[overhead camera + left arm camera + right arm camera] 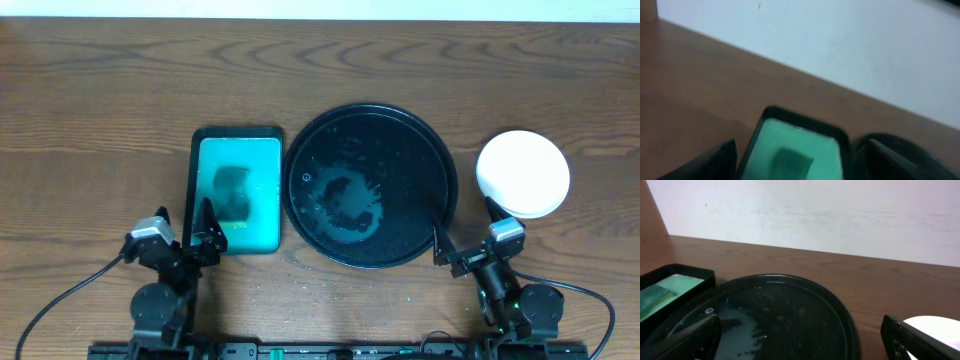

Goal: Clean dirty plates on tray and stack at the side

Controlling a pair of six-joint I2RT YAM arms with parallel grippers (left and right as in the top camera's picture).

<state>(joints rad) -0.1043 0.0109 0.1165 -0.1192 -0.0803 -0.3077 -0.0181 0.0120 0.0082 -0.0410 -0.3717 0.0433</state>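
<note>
The round black tray (pixel 400 150) lies mid-table, wet with droplets and a pale film at its centre, and no plate is on it. It also fills the right wrist view (pixel 840 315). A clean white plate (pixel 523 173) sits on the table just right of the tray. It looks like a stack, but I cannot tell how many. Its edge shows in the right wrist view (pixel 935 327). My right gripper (pixel 465 225) (pixel 800 340) is open and empty at the tray's front right rim. My left gripper (pixel 187 222) (pixel 800 165) is open and empty at the front of the teal tray.
A rectangular black-rimmed teal tray (pixel 265 150) (pixel 805 137) (pixel 670 287) with a dark sponge (pixel 233 190) (pixel 790 160) stands just left of the black tray. Bare wooden table lies all round, and a white wall stands behind it.
</note>
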